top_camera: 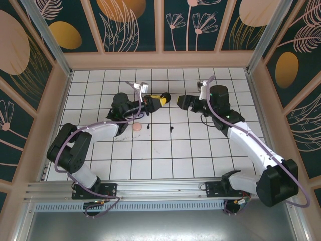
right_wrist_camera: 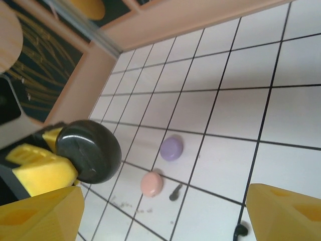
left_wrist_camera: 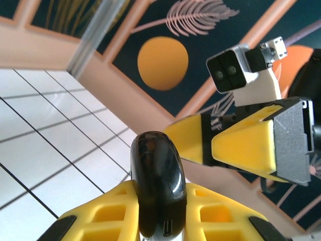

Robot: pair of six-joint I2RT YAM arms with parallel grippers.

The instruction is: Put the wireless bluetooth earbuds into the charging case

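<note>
One black charging case (left_wrist_camera: 158, 181), pinched in my left gripper (top_camera: 158, 102) above the tiled table (top_camera: 165, 160), mid-far edge; long axis along my fingers, port toward my wrist. My right gripper (top_camera: 179, 102) gapes empty. Below: two black earbuds (right_wrist_camera: 175, 192), one pink piece (right_wrist_camera: 151, 184), one purple piece (right_wrist_camera: 171, 148).

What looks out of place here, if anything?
A tiny dark earbud lies loose on the white tiles beside a pink rounded piece and a purple rounded piece, while the left gripper clamps the black case, which looks shut.
</note>
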